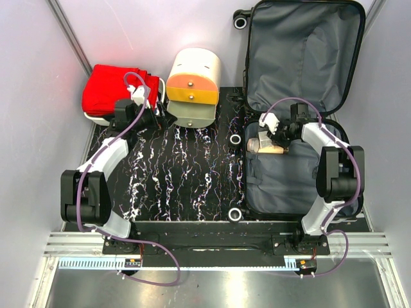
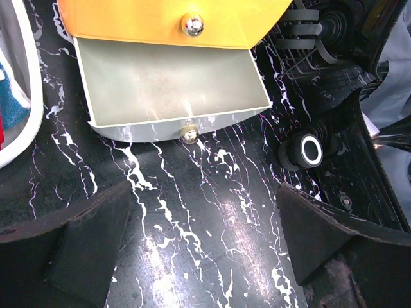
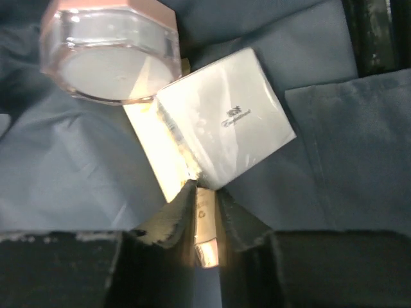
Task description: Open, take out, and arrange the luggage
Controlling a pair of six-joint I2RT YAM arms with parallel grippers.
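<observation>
**Item 1 – luggage.** Large hard-shell wheeled suitcase with grey fabric lining. It lies open at the right of the black white-veined table. The lid half is folded out toward the far side and the base half lies nearer the arm bases. Black-and-white wheels line its left edge, and one also shows in the left wrist view.

**Item 2 – contents, on the lining of the base half.**
- White square film-wrapped packet with small dark print, tilted.
- Clear hexagonal jar with a pink lid, just beside the packet's upper left corner.

**Item 3 – right gripper**. It is inside the base half near the hinge. The jaws are drawn narrow, pinching a small cream printed item by the packet's lower corner.

**Item 4 – left gripper**. It hovers over bare table left of the suitcase. The jaws are spread wide and nothing is between them.

**Item 5 – cream-and-orange cylindrical drawer box**. It stands at the far centre of the table. The bottom grey drawer is pulled out, with a small metal knob on its front, and the orange drawer sits above it.

**Item 6 – white tray**. It sits at the far left and carries a folded red cloth.
</observation>
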